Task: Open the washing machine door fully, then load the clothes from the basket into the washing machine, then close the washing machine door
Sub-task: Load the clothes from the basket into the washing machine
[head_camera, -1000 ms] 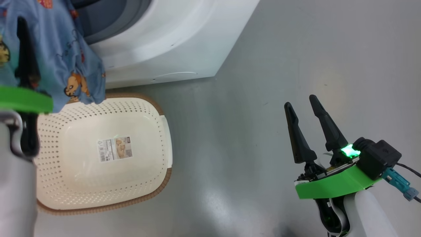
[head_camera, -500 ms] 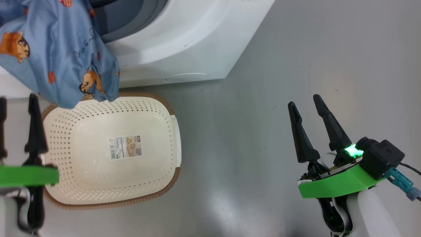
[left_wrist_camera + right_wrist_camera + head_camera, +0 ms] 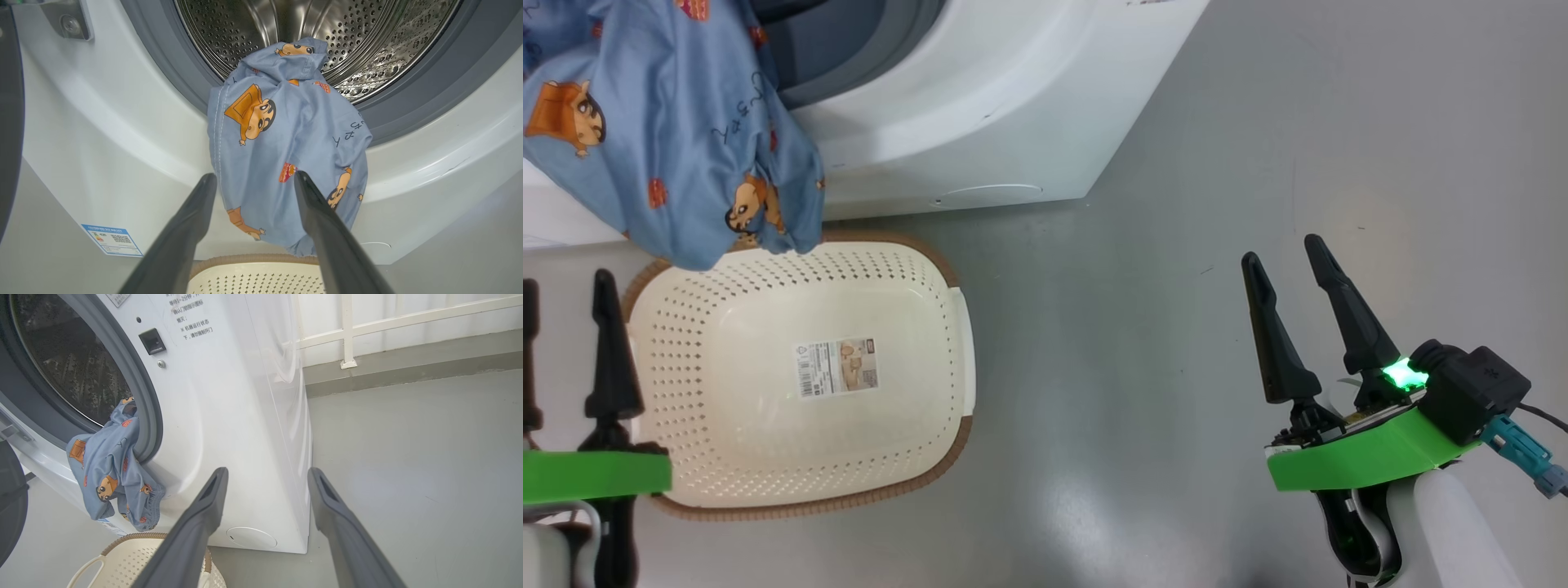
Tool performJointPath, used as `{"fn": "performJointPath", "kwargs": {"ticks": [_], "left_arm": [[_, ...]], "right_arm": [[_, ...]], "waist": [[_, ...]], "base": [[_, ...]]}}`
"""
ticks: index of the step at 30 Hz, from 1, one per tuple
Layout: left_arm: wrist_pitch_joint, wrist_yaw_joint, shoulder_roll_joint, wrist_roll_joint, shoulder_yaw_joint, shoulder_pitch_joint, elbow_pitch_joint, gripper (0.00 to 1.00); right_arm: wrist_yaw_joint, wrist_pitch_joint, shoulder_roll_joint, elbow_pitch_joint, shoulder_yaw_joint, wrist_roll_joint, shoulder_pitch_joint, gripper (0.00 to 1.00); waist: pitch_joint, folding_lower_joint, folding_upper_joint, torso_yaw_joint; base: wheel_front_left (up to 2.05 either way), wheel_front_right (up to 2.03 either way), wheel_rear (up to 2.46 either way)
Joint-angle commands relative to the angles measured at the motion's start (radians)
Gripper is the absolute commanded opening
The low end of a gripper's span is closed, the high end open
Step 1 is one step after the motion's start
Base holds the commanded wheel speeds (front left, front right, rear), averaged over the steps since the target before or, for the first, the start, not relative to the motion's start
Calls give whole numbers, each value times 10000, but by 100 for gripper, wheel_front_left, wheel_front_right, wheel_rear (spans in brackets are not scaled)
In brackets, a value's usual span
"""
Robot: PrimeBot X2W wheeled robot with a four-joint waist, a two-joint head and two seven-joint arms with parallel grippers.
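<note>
One washing machine (image 3: 980,106), white, its door (image 3: 10,498) swung aside at the left. One basket (image 3: 800,376) on the floor (image 3: 1160,343) just before it, with one barcode label (image 3: 837,369) inside. One bundle of clothes (image 3: 286,139), top in the drum (image 3: 359,45), tail hanging over the basket rim. Two grippers, left gripper (image 3: 565,284) and right gripper (image 3: 1282,251), both spread, holding nothing.

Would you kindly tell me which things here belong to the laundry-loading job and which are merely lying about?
Belongs to the job: washing machine, washing machine door, clothes hanging out of the drum opening, basket.
Merely there: white railing, grey floor.
</note>
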Motion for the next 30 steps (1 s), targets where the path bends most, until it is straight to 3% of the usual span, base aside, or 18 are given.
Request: {"fn": "performJointPath", "kwargs": {"ticks": [1, 30], "left_arm": [[-51, -30, 198, 23, 253, 185, -146, 100], [-51, -31, 398, -25, -2411, -3442, 4156, 100]], "right_arm": [[16, -48, -18, -190, 225, -54, 233, 100], [16, -48, 138, -174, 535, -9, -35, 100]], "waist": [[8, 0, 0, -11], [429, 0, 0, -462]], "base": [[0, 0, 0], [0, 0, 0]]}}
